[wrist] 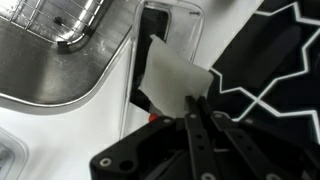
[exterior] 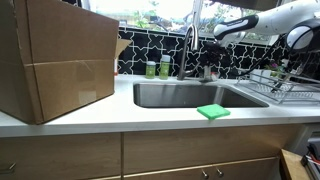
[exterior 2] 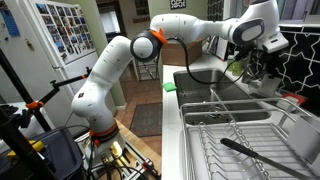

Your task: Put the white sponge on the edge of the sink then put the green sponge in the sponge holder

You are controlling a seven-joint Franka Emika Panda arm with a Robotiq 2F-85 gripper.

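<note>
Black fingers of the gripper [wrist: 190, 104] come in from 6 o'clock of the wrist view. Their tips are close together and seem to pinch the lower edge of the white sponge [wrist: 176, 78]. This sponge stands tilted, partly inside the dark sponge holder [wrist: 192, 25], which is just beside the back rim of the sink [wrist: 40, 70]. The steel basin is at 10 o'clock from the white sponge, and the black wall tile with white lines [wrist: 280, 60] is at 3 o'clock.

The green sponge [exterior: 212, 112] lies flat on the white counter [exterior: 150, 118], on the front edge of the sink, at about 5 o'clock from the faucet [exterior: 190, 45]. It is well apart from the gripper, and nothing touches it. In an exterior view it shows as a small green patch [exterior 2: 169, 87] at the left rim of the sink.

The white arm [exterior 2: 130, 55] reaches over the sink toward the back wall. A wire dish rack [exterior 2: 230, 130] stands beside the sink, with a dark utensil [exterior 2: 250, 150] lying in it. A big cardboard box [exterior: 55, 60] stands on the counter at 9 o'clock from the sink. Two green bottles [exterior: 158, 68] stand near the faucet.
</note>
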